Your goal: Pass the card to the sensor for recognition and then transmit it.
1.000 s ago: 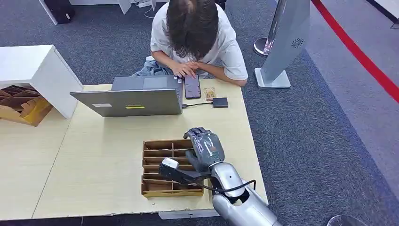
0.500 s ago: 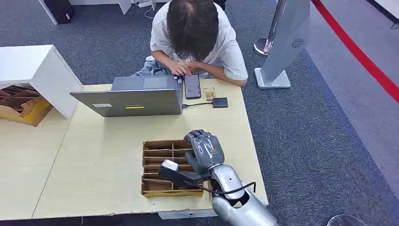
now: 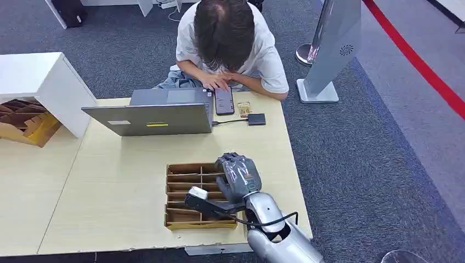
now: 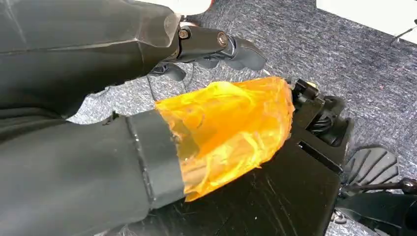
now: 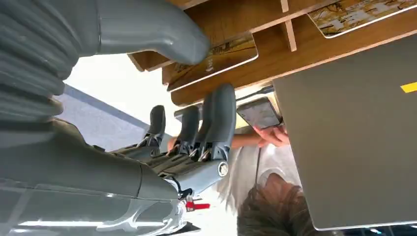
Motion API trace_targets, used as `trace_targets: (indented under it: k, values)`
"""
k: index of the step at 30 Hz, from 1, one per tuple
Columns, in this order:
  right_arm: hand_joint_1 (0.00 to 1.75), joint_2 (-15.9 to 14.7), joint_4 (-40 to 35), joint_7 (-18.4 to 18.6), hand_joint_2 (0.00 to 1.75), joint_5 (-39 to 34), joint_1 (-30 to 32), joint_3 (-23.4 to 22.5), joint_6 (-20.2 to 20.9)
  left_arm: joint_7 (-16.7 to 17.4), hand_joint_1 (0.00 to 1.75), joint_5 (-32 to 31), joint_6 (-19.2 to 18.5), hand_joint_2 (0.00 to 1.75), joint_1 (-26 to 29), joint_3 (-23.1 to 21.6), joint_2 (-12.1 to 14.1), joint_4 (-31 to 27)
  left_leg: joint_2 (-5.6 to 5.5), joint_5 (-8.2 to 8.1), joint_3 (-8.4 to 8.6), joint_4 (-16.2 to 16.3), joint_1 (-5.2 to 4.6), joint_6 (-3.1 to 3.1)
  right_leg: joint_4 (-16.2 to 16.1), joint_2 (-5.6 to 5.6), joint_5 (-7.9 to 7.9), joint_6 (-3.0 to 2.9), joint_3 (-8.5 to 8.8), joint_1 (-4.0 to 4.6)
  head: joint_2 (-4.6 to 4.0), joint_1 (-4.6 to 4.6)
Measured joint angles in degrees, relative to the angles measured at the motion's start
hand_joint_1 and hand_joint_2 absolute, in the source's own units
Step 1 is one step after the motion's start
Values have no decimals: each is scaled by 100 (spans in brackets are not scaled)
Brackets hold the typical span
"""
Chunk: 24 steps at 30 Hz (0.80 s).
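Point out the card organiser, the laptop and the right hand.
card organiser (image 3: 183,189), head view, on its wooden dividers.
laptop (image 3: 156,119), head view, on the lid's back.
right hand (image 3: 238,174), head view, on the hand's back.

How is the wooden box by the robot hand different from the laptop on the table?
The wooden box is brown and split into open slots, while the laptop is smooth grey metal. The wooden box lies flat near the table's front edge, with the right robot hand over its right side; the laptop stands open at the far side, in front of the person. Both sit on the same pale table.
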Motion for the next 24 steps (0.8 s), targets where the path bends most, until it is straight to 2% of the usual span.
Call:
trace_targets:
  k: [3, 5, 6, 24]
  values:
    - [108, 0, 0, 0, 175, -9, 1, 0, -2, 0, 0, 0, 0, 0, 0, 0, 0, 0, 0, 0, 0, 0, 0, 0, 0, 0, 0, 0, 0, 0, 0, 0]
    - [138, 0, 2, 0, 175, -9, 4, 0, -7, 0, 0, -7, 0, 0, 0, 2, 0, 0, 0, 0, 0, 0, 0, 0, 0, 0, 0, 0, 0, 0, 0, 0]
    - [145, 0, 7, 0, 175, -9, 4, 0, -9, 0, 0, -9, 0, 0, 0, 2, 0, 0, 0, 0, 0, 0, 0, 0, 0, 0, 0, 0, 0, 0, 0, -2]
    - [141, 0, 31, -13, 175, -20, 6, 0, -94, 0, 0, -42, 0, 0, 0, 2, 0, 0, 0, 0, 0, 0, 0, 0, 0, 0, 0, 0, 0, 0, 0, 0]
